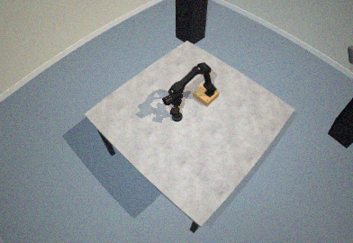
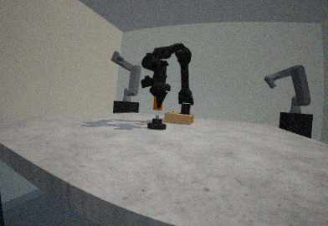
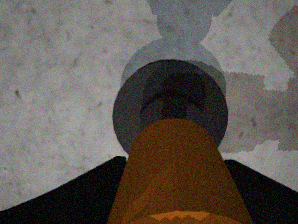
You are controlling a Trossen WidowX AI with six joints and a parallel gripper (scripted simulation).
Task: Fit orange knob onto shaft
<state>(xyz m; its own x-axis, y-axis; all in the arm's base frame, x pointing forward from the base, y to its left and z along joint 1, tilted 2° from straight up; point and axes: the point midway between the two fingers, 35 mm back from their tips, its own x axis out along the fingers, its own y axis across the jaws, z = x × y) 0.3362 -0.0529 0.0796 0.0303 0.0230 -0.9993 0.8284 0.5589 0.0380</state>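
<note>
The orange knob (image 1: 178,107) (image 2: 155,104) (image 3: 172,170) is held between the two black fingers of my gripper (image 2: 158,105) (image 3: 174,168), which is shut on it. The black round pedestal (image 1: 176,118) (image 2: 156,126) (image 3: 125,112) stands on the table under the gripper. The silver shaft (image 2: 156,117) sticks up from it, with a small gap between its top and the knob's bottom in the exterior view. In the wrist view the knob's near end overlaps the pedestal's lower part. The knob's hole and the shaft's flat side cannot be made out.
The arm's base stands on a light wooden block (image 1: 206,100) (image 2: 179,118) behind the pedestal. The pale table (image 1: 189,167) (image 2: 167,164) extends around them, with the arm's shadow beside the pedestal. Grey arms on black stands (image 2: 125,106) (image 2: 295,124) stand beyond the table.
</note>
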